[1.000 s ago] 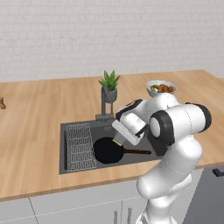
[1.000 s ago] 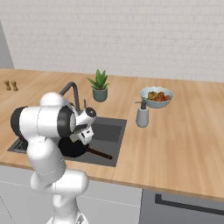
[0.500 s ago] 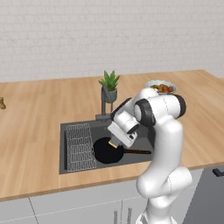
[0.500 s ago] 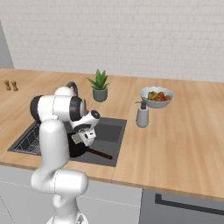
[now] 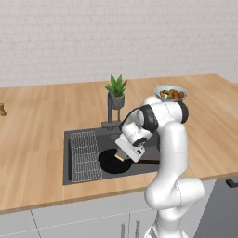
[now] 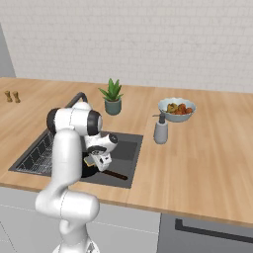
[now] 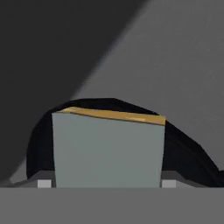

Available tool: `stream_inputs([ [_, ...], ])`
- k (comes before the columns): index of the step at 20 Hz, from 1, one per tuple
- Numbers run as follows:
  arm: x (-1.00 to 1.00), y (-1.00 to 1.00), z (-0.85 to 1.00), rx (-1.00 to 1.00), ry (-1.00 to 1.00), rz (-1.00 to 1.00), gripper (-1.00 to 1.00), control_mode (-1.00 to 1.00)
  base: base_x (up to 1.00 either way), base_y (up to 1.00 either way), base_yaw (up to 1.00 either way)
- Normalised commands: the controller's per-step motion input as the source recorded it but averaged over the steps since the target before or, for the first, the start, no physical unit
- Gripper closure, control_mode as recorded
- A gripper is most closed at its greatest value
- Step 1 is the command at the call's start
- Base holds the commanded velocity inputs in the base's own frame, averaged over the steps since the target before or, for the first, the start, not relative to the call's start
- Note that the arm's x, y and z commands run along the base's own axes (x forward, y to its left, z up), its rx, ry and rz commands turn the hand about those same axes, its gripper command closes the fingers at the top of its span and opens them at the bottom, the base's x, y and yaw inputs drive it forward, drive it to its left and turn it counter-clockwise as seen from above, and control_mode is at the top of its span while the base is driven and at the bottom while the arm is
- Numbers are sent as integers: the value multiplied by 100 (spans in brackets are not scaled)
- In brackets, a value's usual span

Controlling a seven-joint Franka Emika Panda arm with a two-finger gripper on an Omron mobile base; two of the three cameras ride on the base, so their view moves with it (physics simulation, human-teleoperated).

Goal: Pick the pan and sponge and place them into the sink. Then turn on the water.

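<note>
The black pan lies flat in the dark sink, its thin handle pointing right. My gripper is down inside the basin, just above the pan, shut on the sponge. In the hand view the sponge shows its grey-green face with a yellow strip along the top, and the pan curves behind it over the sink floor. From the right base view the sponge peeks out yellow under the gripper. No water runs from the faucet.
A wire-grid rack fills the basin's left part. Behind the sink stands a potted plant. A pale bowl of food and a soap dispenser sit on the counter to the right. Two small shakers stand far left.
The arm has swung forward and down, carrying the sponge lower into the basin until it hangs just over the pan. The pan has not moved.
</note>
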Motion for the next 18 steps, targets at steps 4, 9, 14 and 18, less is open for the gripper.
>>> stream_inputs([
  [4, 0, 0, -16, 6, -2, 0, -100, -100, 0, 0, 0],
  [9, -5, 0, 2, 9, -4, 0, -100, -100, 0, 0, 0],
  [14, -23, 0, 9, 5, 0, 0, -100, -100, 0, 0, 0],
  [18, -21, 0, 44, 6, 0, 0, -100, -100, 0, 0, 0],
])
